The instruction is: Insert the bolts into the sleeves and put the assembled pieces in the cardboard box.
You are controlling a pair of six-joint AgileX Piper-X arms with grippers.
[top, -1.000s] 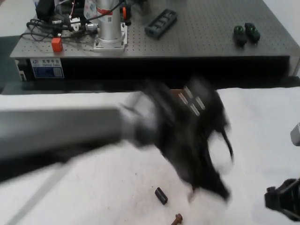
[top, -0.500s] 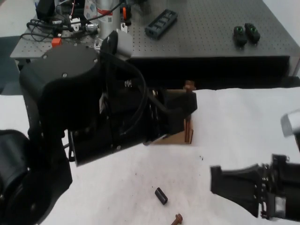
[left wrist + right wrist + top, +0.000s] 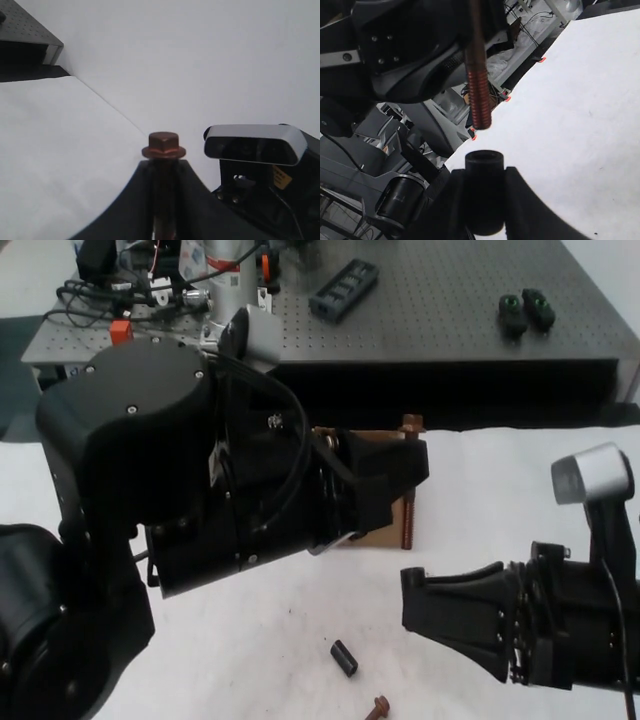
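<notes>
The left hand (image 3: 162, 169) is clamped on a copper bolt (image 3: 163, 146), head up and thread hanging down. Just beneath the thread tip, not touching it, the right hand (image 3: 485, 175) grips a black sleeve (image 3: 484, 200) with its bore upward. The cardboard box (image 3: 385, 530) lies partly hidden behind the left hand.

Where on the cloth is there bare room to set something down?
Bare: the white cloth right of the brown cardboard box, beyond the right hand; also left of the loose black cylindrical sleeve. Crowded: around the left hand's copper bolt.
</notes>
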